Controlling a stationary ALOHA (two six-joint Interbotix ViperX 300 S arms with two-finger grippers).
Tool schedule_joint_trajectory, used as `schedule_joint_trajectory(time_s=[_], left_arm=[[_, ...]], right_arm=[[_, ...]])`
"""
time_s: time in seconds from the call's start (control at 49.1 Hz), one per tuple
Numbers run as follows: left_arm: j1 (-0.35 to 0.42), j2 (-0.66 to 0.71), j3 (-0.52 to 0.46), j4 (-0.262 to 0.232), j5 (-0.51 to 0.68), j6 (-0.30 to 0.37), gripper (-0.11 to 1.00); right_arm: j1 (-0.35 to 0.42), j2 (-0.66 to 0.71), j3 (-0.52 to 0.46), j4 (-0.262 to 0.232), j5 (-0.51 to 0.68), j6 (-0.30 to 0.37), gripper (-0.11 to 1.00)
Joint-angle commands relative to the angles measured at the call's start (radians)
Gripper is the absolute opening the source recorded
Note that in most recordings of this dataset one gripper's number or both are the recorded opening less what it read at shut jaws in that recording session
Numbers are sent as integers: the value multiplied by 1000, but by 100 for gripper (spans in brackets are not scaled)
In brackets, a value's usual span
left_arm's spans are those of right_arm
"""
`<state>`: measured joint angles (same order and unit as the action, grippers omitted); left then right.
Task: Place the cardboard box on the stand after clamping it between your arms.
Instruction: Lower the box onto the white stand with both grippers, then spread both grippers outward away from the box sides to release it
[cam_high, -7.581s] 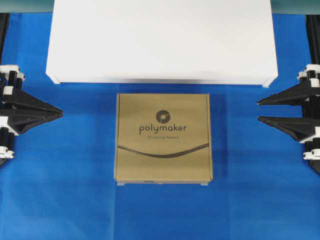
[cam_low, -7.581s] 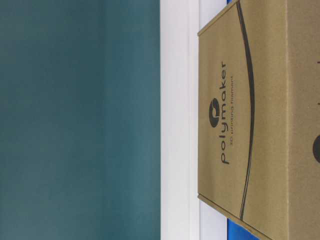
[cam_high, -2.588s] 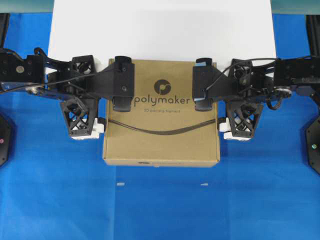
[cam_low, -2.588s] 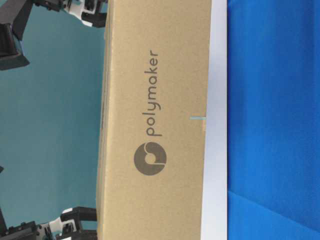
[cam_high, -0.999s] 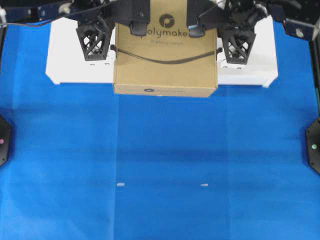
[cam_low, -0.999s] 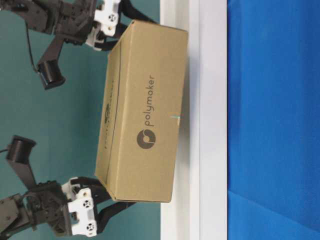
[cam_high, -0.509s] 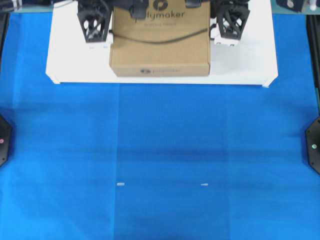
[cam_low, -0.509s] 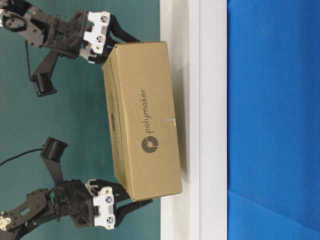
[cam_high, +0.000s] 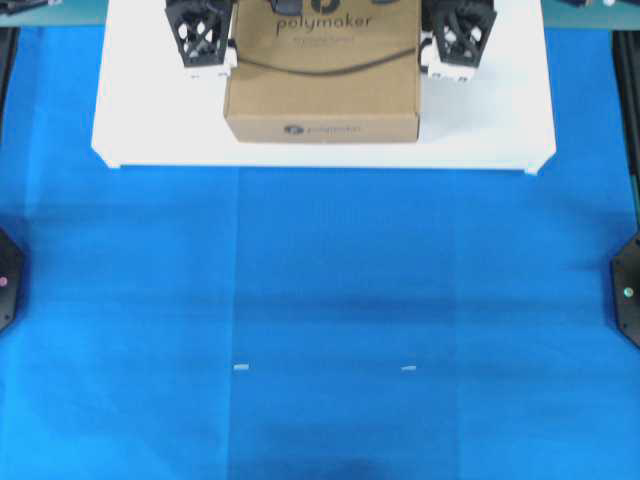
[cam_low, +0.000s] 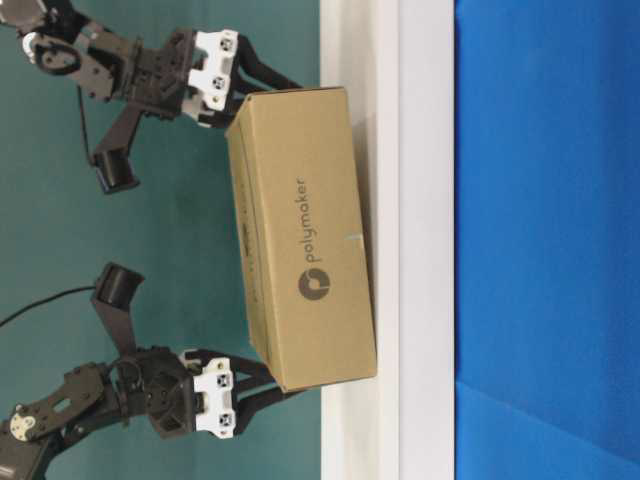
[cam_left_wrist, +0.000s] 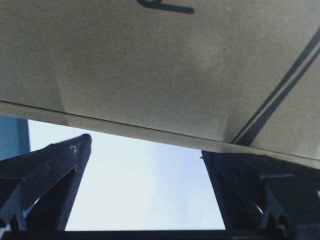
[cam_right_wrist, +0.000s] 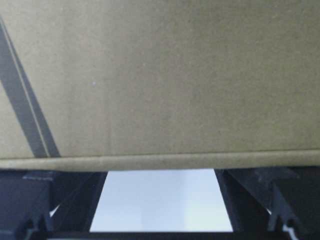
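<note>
The cardboard box (cam_high: 321, 85) sits over the white stand (cam_high: 500, 120), slightly tilted, one lower edge on its top. The left gripper (cam_high: 203, 45) and right gripper (cam_high: 455, 45) press against its opposite sides, fingers spread wide apart, clamping it between the arms. A blue cloth (cam_high: 320, 320) covers the table.

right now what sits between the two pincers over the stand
The cardboard box lies between the left pincer and the right pincer, one at each side, above the white stand. The overhead view shows it best.
</note>
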<state>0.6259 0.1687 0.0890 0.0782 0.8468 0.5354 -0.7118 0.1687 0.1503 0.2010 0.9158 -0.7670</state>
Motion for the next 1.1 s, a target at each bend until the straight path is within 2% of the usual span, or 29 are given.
schedule_joint_trajectory(time_s=[0.0, 0.509, 1.08], left_arm=[[-43, -12, -109, -20, -51, -32, 87], [-43, -14, -72, -20, -49, -32, 87], [23, -92, 44, -20, -54, -31, 87]], right_arm=[[43, -6, -83, 78, -26, -5, 99], [-11, 20, -23, 80, -37, -78, 99], [-91, -37, 58, 74, -43, -83, 99]])
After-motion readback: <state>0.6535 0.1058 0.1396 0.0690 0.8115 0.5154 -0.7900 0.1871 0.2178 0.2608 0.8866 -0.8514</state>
